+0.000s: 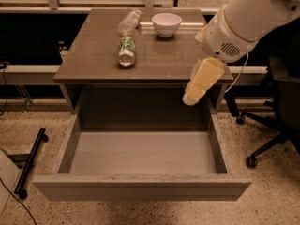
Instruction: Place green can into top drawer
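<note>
gripper (pixel 193 93), carrying nothing (spread wide), is judged poised for the reach; the green can (pixel 126 50), laid up-left of it, must be grasped next, the top drawer (pixel 140 185) being pulled out below-left.

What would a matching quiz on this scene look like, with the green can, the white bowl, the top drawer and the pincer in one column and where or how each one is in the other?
1. green can
2. white bowl
3. top drawer
4. pincer

A. pulled out, open
B. lying on its side on the cabinet top, next to the clear bottle
C. upright at the back of the cabinet top
D. hanging at the cabinet's front right corner, above the drawer

Pairs: 1-B, 2-C, 3-A, 4-D
</note>
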Motion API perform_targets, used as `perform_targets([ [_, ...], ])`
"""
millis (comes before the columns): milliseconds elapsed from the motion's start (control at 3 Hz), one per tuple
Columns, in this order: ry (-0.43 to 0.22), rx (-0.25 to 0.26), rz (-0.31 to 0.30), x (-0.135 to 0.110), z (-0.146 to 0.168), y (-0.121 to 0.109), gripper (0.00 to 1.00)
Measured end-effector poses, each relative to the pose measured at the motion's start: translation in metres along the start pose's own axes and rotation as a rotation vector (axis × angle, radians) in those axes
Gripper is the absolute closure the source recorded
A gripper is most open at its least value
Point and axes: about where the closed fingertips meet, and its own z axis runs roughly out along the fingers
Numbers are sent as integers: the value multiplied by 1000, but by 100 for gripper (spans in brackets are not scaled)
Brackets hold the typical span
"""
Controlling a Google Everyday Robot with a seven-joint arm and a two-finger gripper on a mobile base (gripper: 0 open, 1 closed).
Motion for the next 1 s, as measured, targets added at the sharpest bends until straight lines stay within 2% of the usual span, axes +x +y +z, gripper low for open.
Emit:
perform_targets([
  [667, -85, -28, 22, -39, 55, -27, 0],
  [1000, -97, -45, 14, -66, 93, -49, 0],
])
